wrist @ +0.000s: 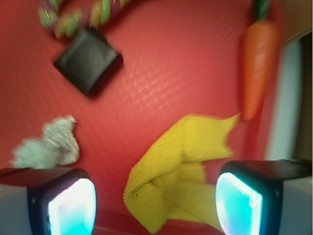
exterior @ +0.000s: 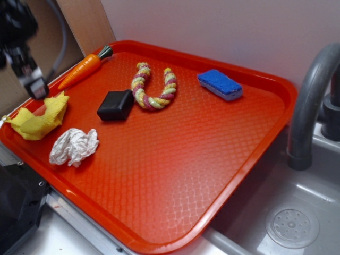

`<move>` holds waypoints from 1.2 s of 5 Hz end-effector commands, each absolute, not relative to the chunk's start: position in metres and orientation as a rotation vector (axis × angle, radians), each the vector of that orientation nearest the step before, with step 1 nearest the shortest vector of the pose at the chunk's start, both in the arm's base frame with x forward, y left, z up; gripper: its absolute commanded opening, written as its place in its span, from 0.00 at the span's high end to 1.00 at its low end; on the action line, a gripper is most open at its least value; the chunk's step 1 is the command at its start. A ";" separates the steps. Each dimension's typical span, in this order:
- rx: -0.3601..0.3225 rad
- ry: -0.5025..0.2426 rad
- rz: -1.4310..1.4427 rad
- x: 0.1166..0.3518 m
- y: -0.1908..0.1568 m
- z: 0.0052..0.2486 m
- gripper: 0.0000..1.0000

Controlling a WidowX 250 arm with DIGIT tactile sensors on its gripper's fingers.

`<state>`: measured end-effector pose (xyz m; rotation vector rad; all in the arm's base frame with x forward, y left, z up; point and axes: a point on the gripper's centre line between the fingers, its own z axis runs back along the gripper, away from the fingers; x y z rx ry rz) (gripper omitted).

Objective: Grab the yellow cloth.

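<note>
the claw (wrist: 155, 196) hangs wide apart over the cloth (wrist: 178, 169), which lies crumpled by the tray (exterior: 249, 159) edge near the carrot (wrist: 258, 63). closing high could pinch only air.

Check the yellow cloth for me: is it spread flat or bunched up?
Bunched up. The yellow cloth lies folded over itself in thick rumpled layers near the tray's left edge, not spread flat.

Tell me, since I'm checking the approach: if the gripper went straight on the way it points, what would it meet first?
Most likely the yellow cloth: in the wrist view it lies between the open fingers of the gripper. How far above it the gripper hangs is unclear.
</note>
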<state>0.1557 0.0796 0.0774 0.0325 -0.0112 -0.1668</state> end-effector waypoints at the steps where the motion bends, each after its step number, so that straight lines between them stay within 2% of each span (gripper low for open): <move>1: 0.103 0.016 -0.141 0.141 0.089 0.012 1.00; 2: 0.069 0.001 -0.114 0.143 0.095 0.014 1.00; 4: 0.100 -0.008 -0.081 0.149 0.105 0.029 1.00; 6: 0.148 -0.083 0.005 0.152 0.119 0.079 1.00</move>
